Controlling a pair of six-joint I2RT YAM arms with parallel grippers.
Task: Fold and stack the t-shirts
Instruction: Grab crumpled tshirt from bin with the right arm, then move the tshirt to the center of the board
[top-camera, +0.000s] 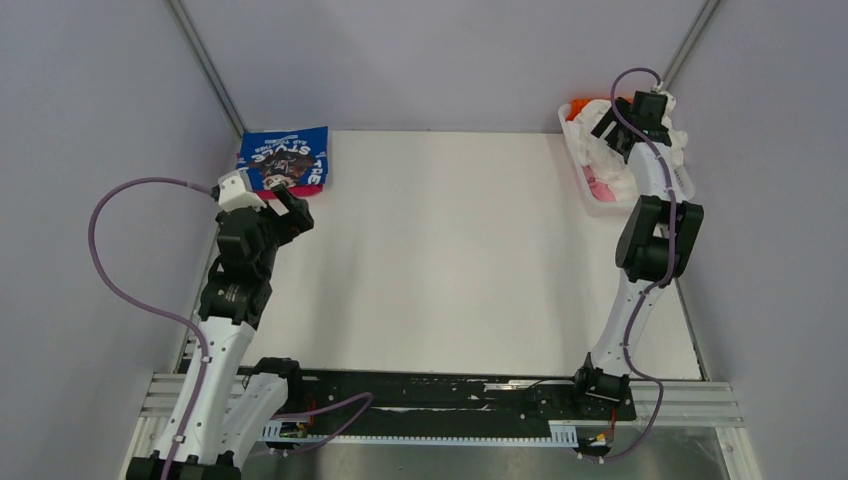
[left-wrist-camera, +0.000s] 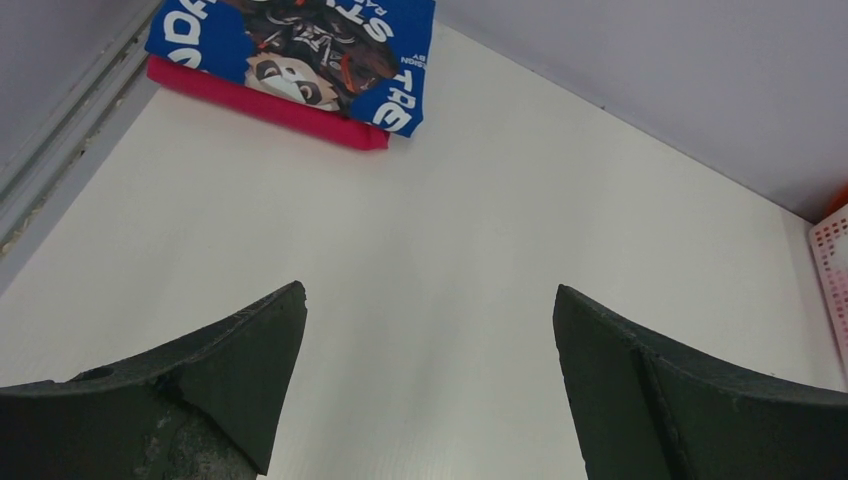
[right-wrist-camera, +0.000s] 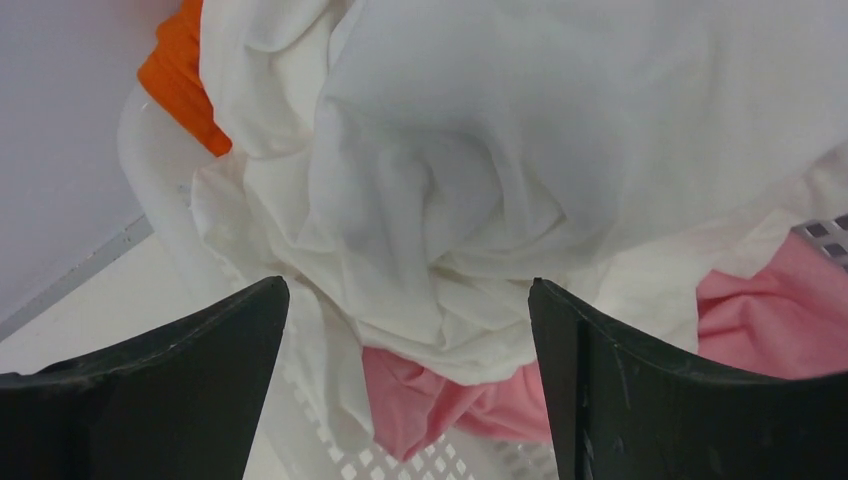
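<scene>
Surface: white table (top-camera: 450, 250).
Stack: folded blue cotton t-shirt with white lettering (left-wrist-camera: 300, 50) atop folded magenta t-shirt (left-wrist-camera: 270, 108), far left corner.
Basket: white perforated plastic basket (right-wrist-camera: 420, 462), far right; holds crumpled white t-shirt (right-wrist-camera: 480, 180), pink t-shirt (right-wrist-camera: 780, 310), orange t-shirt (right-wrist-camera: 185, 70).
Left gripper (left-wrist-camera: 430, 295): jaws spread wide, nothing held, near stack.
Right gripper (right-wrist-camera: 410, 285): jaws spread wide, nothing held, over white t-shirt.

Blue t-shirt (left-wrist-camera: 300, 50): top cut off by the view's edge, lettering incomplete; magenta t-shirt (left-wrist-camera: 270, 108) beneath shows only an edge strip. White t-shirt (right-wrist-camera: 480, 170): runs off top and right, covering most of pink t-shirt (right-wrist-camera: 770, 320) and orange t-shirt (right-wrist-camera: 180, 70).
</scene>
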